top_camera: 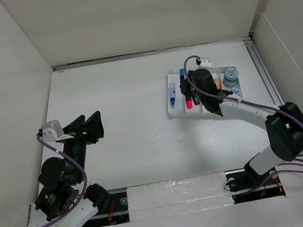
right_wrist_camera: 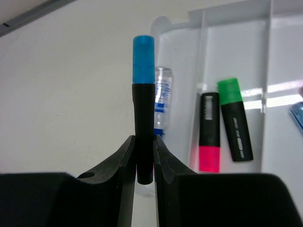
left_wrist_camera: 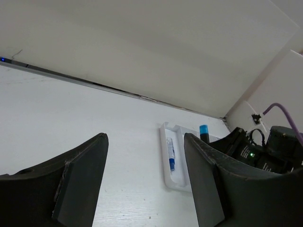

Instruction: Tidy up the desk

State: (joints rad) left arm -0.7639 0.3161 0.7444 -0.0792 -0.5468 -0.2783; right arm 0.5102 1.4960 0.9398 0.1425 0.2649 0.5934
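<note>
Over the compartmented tray [right_wrist_camera: 232, 10] at the far right of the desk [top_camera: 119, 95], a blue-capped marker [right_wrist_camera: 143, 94] is clamped between the right fingers [right_wrist_camera: 120, 161], apparently to be sorted beside the highlighters [right_wrist_camera: 210, 132]. The left fingers [left_wrist_camera: 85, 170] are spread and empty, well apart from the tray.

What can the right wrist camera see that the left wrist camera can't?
Only the right wrist camera: the right claw pinching the blue-capped marker, plus a pink highlighter and a green highlighter in the white tray. Only the left wrist camera: the left claw, open and empty. Both: the white tray, the marker's blue cap and the clear tube with blue print.
</note>
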